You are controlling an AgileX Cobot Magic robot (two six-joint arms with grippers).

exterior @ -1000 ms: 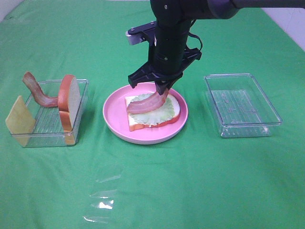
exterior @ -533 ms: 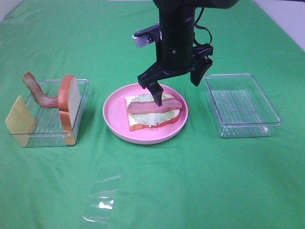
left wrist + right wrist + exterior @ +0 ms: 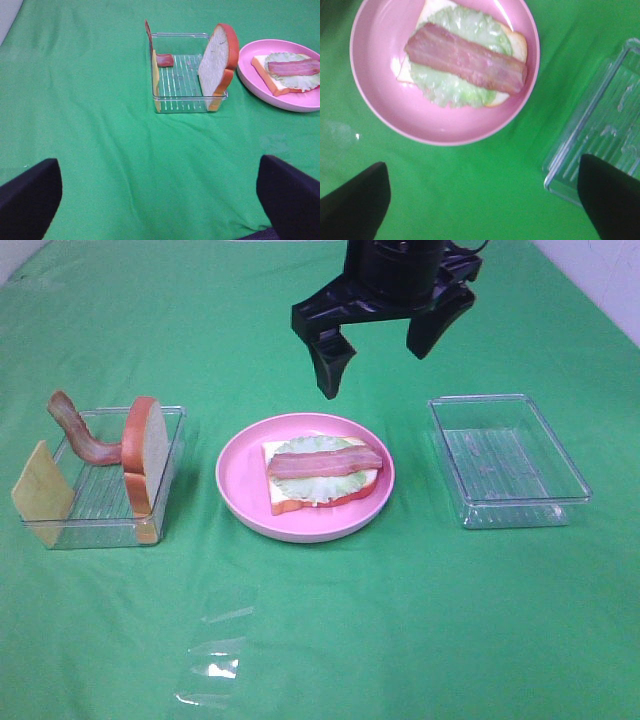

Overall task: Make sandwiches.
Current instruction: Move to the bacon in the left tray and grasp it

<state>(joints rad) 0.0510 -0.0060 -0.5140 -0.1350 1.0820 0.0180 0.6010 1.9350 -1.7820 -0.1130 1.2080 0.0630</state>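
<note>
Exterior high: right gripper [image 3: 375, 365] hangs open, empty, above the bacon-topped sandwich [image 3: 322, 472]; left gripper's [image 3: 160, 200] jaws, out of this view, spread wide too.

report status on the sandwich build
Right tool open, empty, raised by the pink plate. Left tool open, empty, over cloth. Plated sandwich: bread, lettuce, bacon strip on top. Nothing in the way.

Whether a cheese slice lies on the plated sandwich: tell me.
No: a bacon strip tops the lettuce on the plate; the cheese stands at the left tray.
</note>
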